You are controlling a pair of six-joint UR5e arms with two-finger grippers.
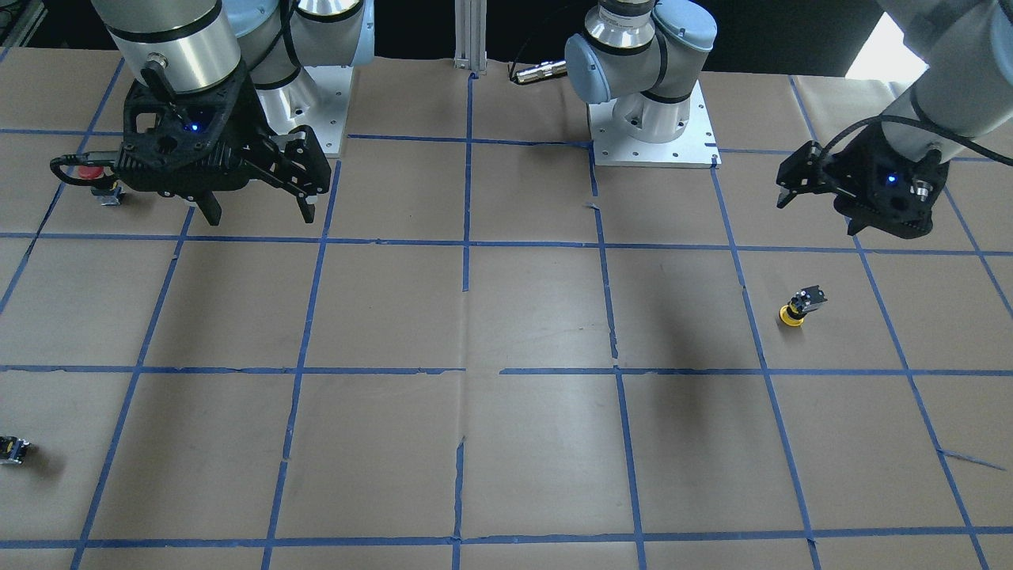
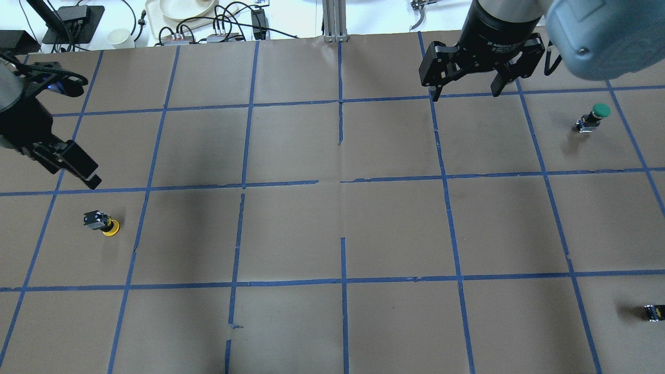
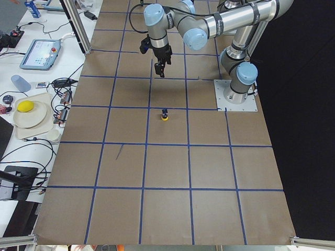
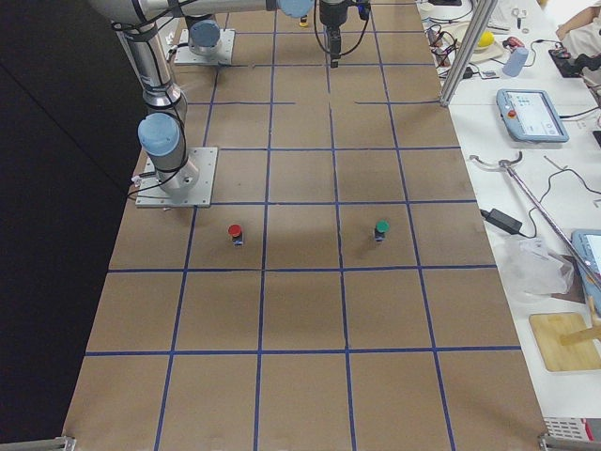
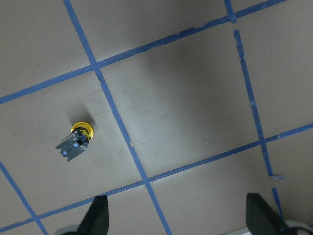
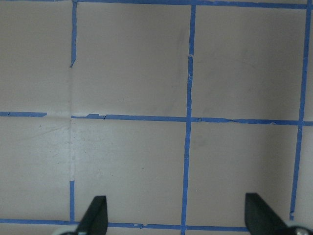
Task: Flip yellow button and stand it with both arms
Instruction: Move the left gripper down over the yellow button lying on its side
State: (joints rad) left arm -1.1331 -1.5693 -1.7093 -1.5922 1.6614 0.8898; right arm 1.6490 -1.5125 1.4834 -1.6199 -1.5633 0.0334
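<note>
The yellow button [image 1: 799,307] rests on the brown paper with its yellow cap down and its black base up. It also shows in the overhead view [image 2: 101,223], the left side view [image 3: 164,114] and the left wrist view [image 5: 77,142]. My left gripper [image 2: 88,176] hovers above and beyond it, open and empty; its fingertips [image 5: 98,213] frame bare paper. It also shows in the front view [image 1: 791,190]. My right gripper [image 1: 259,212] is open and empty, high over the far table half [image 2: 465,94], far from the button.
A red-capped button [image 1: 89,172] stands behind my right gripper. A green-capped button [image 2: 592,117] stands at the far right. The red-capped button's base shows at the overhead view's right edge. Blue tape lines grid the paper. The arm bases [image 1: 653,131] sit at the robot's side.
</note>
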